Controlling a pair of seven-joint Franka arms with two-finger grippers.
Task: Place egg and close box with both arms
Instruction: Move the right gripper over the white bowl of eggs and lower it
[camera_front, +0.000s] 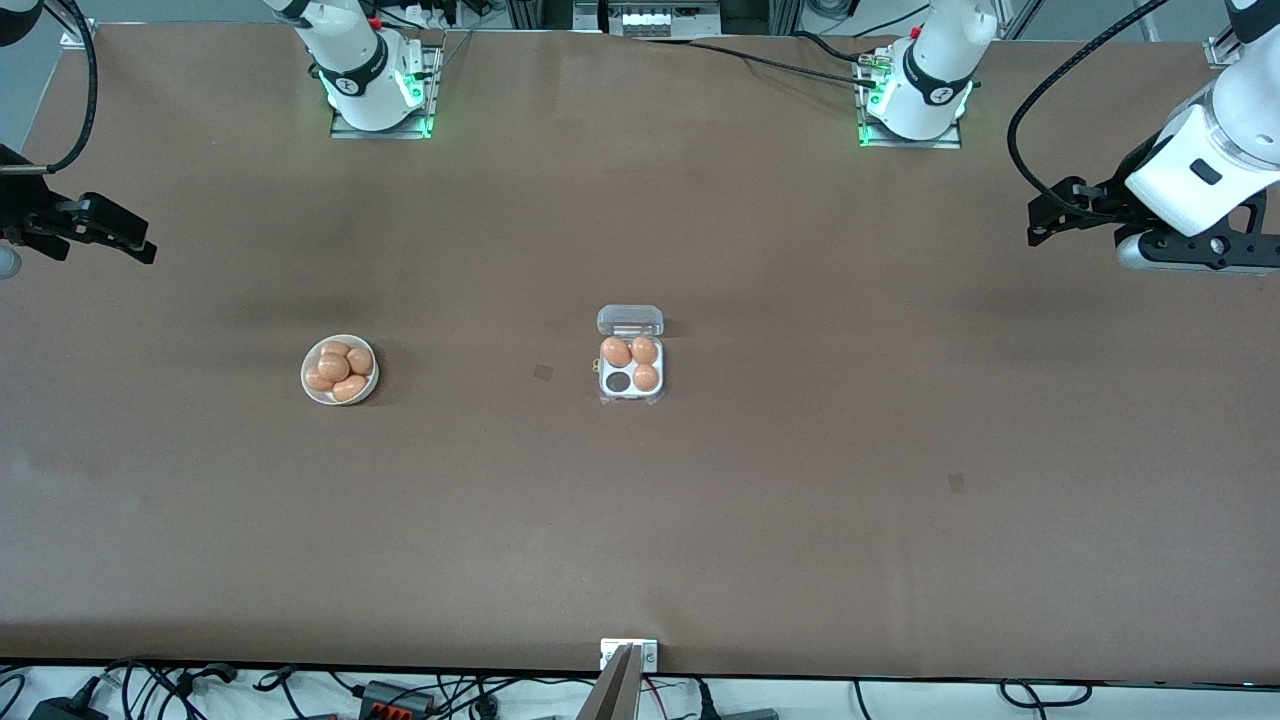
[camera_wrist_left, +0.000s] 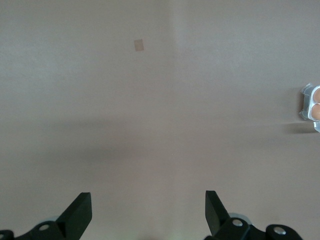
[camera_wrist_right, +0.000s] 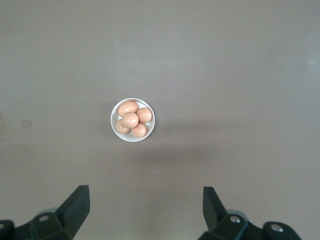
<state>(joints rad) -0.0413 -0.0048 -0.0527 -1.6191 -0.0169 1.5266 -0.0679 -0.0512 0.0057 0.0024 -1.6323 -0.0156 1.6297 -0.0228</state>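
Both open pincers (camera_wrist_left: 145, 212) (camera_wrist_right: 145, 210) well apart from box (camera_front: 631, 365).

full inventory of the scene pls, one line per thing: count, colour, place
box: 1, white tray with clear lid open, mid-table; one cell empty
eggs in box: 3, tan, in three of its four cells
bowl: 1, white, toward the right arm's end of the table
eggs in bowl: 5, tan, piled
table: 1, brown
left gripper: 1, black, open, up over bare table at the left arm's end, waiting
right gripper: 1, black, open, up over the right arm's end, bowl in its wrist view, waiting
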